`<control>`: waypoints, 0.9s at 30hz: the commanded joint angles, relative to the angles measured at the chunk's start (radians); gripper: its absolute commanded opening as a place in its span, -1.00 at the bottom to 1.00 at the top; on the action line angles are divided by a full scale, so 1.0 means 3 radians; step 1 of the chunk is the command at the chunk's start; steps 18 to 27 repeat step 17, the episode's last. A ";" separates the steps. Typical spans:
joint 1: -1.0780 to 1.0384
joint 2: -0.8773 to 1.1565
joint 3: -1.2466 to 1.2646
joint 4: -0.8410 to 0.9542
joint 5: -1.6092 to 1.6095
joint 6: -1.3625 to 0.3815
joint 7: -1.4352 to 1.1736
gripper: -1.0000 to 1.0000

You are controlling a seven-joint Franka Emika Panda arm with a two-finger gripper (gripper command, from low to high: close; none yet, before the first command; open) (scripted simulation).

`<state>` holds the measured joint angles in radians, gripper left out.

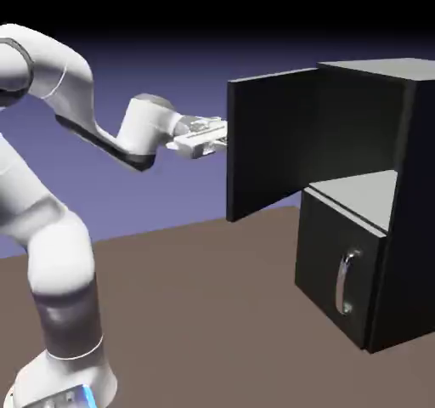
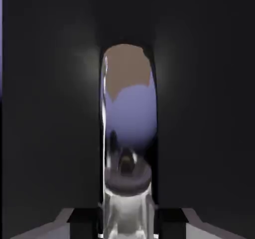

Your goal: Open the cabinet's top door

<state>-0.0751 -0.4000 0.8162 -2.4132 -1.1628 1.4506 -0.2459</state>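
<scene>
While the hand (image 1: 223, 136) is clamping narrow on the top door's handle (image 2: 128, 148), the main risk is slipping: the handle is a smooth curved silver bar, and if the arm is pulling straight instead of following the door's arc, the fingers could be sliding along or off it. In the hand view the shiny bar is filling the gap at 6 o'clock, so I am judging the grip as held, jaws nearly shut around it. Second risk: the hand and wrist are sitting close to the door's free edge, so a wider swing could be pressing the panel into the arm.

In the exterior view the cabinet (image 1: 408, 202) is standing on the worktop (image 1: 212, 313) at about 3 o'clock. Its top door (image 1: 268, 147) is hanging swung out toward 9 o'clock, hinged on the cabinet's far side, free edge nearest the hand. Its long axis is running upright, 12 to 6, and its front face is pointing away from the camera, so the handle itself is hidden there. Below it, the lower door (image 1: 331, 266) is sitting closed, its own handle (image 1: 344, 280) also upright. The opening looks well along, judging by the exposed inside.
</scene>
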 commanded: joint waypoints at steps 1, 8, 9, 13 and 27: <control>-0.0036 0.0099 0.0083 0.0091 0.0033 -0.0142 0.0023 -1.00; -0.0202 0.0879 0.0561 0.0726 0.0118 -0.1156 0.0266 -1.00; -0.0200 0.1000 0.0603 0.0812 0.0111 -0.1297 0.0310 -1.00; -0.0098 0.1483 0.0685 0.1155 0.0068 -0.1842 0.0492 -1.00; 0.0131 0.1962 0.0641 0.1540 0.0033 -0.2366 0.0684 -1.00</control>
